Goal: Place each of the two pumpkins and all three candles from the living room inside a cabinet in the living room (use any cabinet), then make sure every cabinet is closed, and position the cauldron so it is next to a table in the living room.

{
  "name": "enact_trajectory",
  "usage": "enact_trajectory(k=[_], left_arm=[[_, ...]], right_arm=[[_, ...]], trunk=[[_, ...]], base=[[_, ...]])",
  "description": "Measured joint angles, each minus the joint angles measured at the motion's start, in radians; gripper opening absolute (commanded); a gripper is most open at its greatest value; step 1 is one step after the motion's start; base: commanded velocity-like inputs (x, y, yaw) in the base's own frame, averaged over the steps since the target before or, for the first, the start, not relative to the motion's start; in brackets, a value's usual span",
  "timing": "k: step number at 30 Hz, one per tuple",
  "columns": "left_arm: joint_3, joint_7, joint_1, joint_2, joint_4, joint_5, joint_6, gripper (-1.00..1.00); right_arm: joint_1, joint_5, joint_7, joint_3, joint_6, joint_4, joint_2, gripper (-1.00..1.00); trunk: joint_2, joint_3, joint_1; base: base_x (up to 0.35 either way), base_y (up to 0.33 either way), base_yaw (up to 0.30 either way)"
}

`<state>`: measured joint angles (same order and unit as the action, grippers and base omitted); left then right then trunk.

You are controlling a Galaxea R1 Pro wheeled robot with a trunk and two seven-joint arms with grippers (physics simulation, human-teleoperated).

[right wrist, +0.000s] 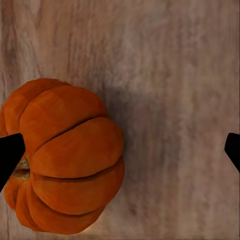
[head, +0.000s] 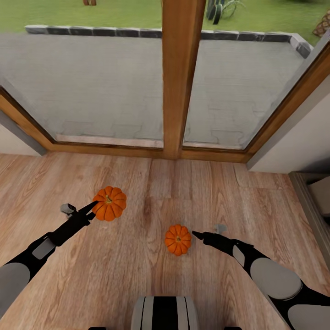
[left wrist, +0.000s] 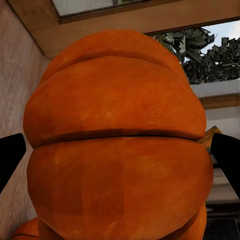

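Pumpkins, 2, before our window: left gripper (head: pixel 94 208) pinches the left pumpkin (head: pixel 109 203); right gripper (head: pixel 198 235) hangs spread beside the right pumpkin (head: pixel 178 239) on the floor (head: pixel 137 275).

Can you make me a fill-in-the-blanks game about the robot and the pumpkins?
1. The small round pumpkins are coloured ____.
2. There are ____ pumpkins.
3. The left hand reaches the left pumpkin; the right hand is beside the right pumpkin, on a floor made of ____.
4. Behind them is a big glass ____.

Missing words: orange, two, wood, window
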<state>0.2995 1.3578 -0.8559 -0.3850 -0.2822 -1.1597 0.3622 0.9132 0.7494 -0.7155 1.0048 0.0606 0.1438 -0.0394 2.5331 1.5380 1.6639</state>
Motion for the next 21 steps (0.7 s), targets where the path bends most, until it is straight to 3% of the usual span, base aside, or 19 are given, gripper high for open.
enact_trajectory(k=[6,15,21], left_arm=[[0.001,0.0,0.0,0.0,0.0,0.001,0.0,-1.0],[0.0,0.0,0.0,0.0,0.0,0.0,0.0,-1.0],[0.0,0.0,0.0,0.0,0.0,0.0,0.0,-1.0]], right_arm=[[0.0,0.002,0.02,-0.002,-0.002,-0.002,0.002,1.0],[0.0,0.004,0.009,-0.003,-0.01,-0.002,0.004,1.0],[0.0,0.006,-0.034,-0.005,-0.011,-0.001,0.004,1.0]], trunk=[[0.001,0.023,0.003],[0.001,0.023,0.003],[0.001,0.023,0.003]], base=[[0.0,0.0,0.0],[0.0,0.0,0.0],[0.0,0.0,0.0]])
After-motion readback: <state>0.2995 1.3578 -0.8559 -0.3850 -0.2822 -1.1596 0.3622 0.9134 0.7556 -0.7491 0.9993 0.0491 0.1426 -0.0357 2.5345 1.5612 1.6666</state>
